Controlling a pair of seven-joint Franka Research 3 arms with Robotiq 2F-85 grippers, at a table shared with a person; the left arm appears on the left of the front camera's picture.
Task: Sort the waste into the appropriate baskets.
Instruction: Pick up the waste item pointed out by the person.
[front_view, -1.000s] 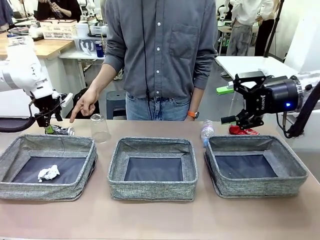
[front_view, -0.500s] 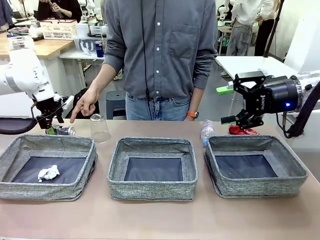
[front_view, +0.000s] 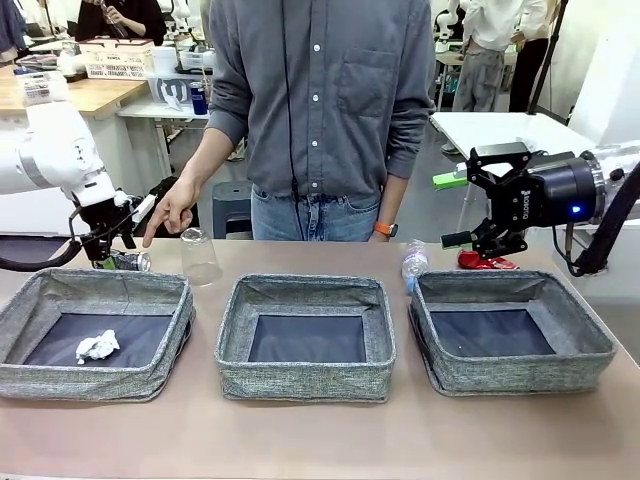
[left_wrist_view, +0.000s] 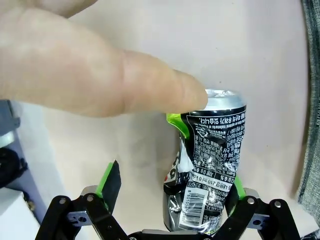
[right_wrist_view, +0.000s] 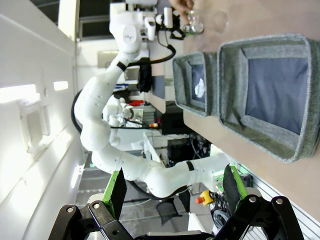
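Note:
A dented dark drink can (left_wrist_view: 210, 160) lies on the table between the open fingers of my left gripper (left_wrist_view: 172, 187), close against the right-hand pad. A person's fingertip (left_wrist_view: 155, 90) points at the can's silver top. From the front, my left gripper (front_view: 107, 257) is down at the can (front_view: 130, 262), behind the left basket (front_view: 100, 285), which holds a crumpled tissue (front_view: 97, 346). An upturned clear cup (front_view: 200, 257), a water bottle (front_view: 413, 264) and a crushed red can (front_view: 487, 262) stand behind the baskets. My right gripper (front_view: 478, 197) hangs open above the red can, holding nothing.
The middle basket (front_view: 305, 288) and right basket (front_view: 500, 283) hold nothing. The person stands at the far edge with one hand (front_view: 170, 212) pointing down beside my left gripper. In the right wrist view, my right gripper (right_wrist_view: 175, 190) faces toward my left arm.
My left arm has shifted a little to the right and settled around the dark can. The person's hand and my right arm have stayed put.

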